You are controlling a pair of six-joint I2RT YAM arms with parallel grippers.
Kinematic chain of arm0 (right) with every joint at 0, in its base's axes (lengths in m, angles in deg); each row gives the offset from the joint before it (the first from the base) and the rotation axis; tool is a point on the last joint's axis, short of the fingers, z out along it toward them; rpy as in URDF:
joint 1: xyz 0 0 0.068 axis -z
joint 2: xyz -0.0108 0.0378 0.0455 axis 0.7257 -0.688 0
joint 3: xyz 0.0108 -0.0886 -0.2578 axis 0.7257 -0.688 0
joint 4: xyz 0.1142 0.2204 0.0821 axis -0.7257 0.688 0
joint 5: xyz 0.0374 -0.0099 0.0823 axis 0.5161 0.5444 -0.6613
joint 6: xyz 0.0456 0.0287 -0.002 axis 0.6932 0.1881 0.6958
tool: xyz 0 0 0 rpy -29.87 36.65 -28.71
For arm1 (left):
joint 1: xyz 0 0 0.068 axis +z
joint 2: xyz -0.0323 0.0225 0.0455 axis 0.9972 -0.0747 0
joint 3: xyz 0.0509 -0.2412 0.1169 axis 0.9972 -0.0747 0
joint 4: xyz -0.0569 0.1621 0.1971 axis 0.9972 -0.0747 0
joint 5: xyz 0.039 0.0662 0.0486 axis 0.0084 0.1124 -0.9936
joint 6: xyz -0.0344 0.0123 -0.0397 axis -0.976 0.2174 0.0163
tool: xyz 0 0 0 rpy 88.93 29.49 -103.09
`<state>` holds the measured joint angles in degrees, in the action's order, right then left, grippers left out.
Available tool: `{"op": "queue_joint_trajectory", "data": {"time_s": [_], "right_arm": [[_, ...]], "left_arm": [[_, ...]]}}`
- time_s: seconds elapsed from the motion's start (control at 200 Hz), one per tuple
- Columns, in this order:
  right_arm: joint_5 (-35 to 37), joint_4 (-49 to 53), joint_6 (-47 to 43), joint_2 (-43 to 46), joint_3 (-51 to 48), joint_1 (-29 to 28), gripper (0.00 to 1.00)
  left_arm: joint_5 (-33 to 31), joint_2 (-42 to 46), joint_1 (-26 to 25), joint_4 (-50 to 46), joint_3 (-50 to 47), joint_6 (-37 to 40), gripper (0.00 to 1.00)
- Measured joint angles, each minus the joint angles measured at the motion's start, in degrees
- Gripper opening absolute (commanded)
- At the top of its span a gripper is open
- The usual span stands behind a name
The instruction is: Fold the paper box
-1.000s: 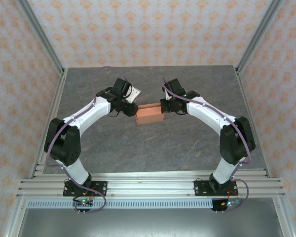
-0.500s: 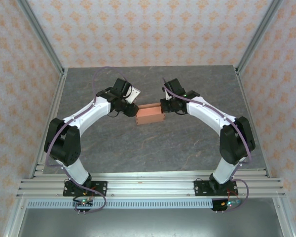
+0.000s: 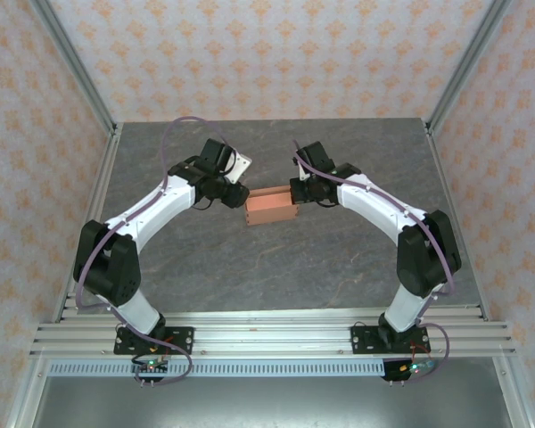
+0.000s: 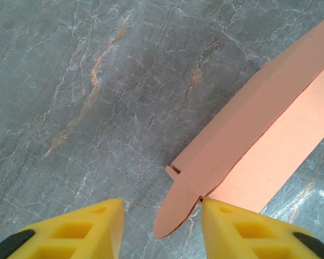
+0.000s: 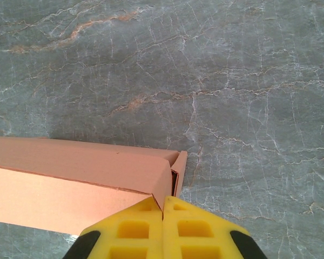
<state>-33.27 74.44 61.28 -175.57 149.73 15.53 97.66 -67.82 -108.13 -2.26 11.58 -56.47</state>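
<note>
1. Nearest me, both arms are bolted to the rail at the counter's [image 3: 250, 276] front edge. They reach away and bend inward, so their ends face each other across the box [image 3: 269, 207].

2. The box sits on the counter past the middle, right between the two arms. It is a long, shallow, salmon card shape with its long side walls already standing. I'd judge the fold to be well along, with the ends left to close.

3. The right arm [image 3: 383, 209] has its jaws pressed fully together at the box's right end. In the wrist view, the two yellow fingers [image 5: 129, 229] meet at a seam, and the corner edge of the box [image 5: 70, 172] runs straight down into it. It looks like a thin end wall is pinched there, though the contact itself is hidden. The hold makes sense as an anchor, so the light card doesn't slide while the other end is worked.

4. The left arm [image 3: 152, 214] is at the opposite end with its jaws partly open and gripping nothing. A rounded flap of the box [image 4: 270, 140] pokes into the gap, its edge just touching one finger [image 4: 243, 226]. The other finger stands clear of it, over bare counter.

5. That gap looks set to straddle the flap, either to close on it or to nudge it inward. The risk is creasing the card off its score line.

6. Beyond the box there is only more grey counter and the patterned back wall.
</note>
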Motion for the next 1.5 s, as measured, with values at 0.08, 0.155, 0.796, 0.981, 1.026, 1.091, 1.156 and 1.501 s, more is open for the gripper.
{"op": "queue_joint_trajectory", "data": {"time_s": [0.08,0.155,0.796,0.981,1.026,1.091,1.156,1.501], "right_arm": [[0.02,0.09,0.0,-0.02,0.09,0.0,0.0],[0.0,0.17,0.0,-0.02,0.09,0.0,0.0],[0.02,0.2,0.0,-0.02,0.11,-0.15,0.0],[0.02,0.22,0.0,-0.02,0.15,-0.15,0.0],[0.02,0.22,0.0,-0.04,0.2,-0.15,0.0],[0.02,0.24,0.0,-0.04,0.2,-0.22,0.0],[0.02,0.22,0.0,-0.09,0.22,-0.37,0.0],[0.7,0.17,1.53,-0.09,0.24,-1.14,0.0]], "left_arm": [[0.02,0.0,0.0,-0.02,0.0,0.09,0.4],[0.02,-0.02,0.0,-0.04,0.11,0.09,0.38],[0.5,-2.56,0.07,-0.2,1.73,0.26,0.32],[1.49,-2.82,0.07,-0.22,1.81,0.9,0.18],[1.62,-2.82,0.07,-0.24,1.81,1.01,0.16],[1.81,-2.82,0.07,-0.24,1.81,1.07,0.12],[1.95,-2.82,0.07,-0.24,1.81,0.85,0.1],[0.83,-3.08,0.0,-0.26,2.58,-10.93,0.02]]}}
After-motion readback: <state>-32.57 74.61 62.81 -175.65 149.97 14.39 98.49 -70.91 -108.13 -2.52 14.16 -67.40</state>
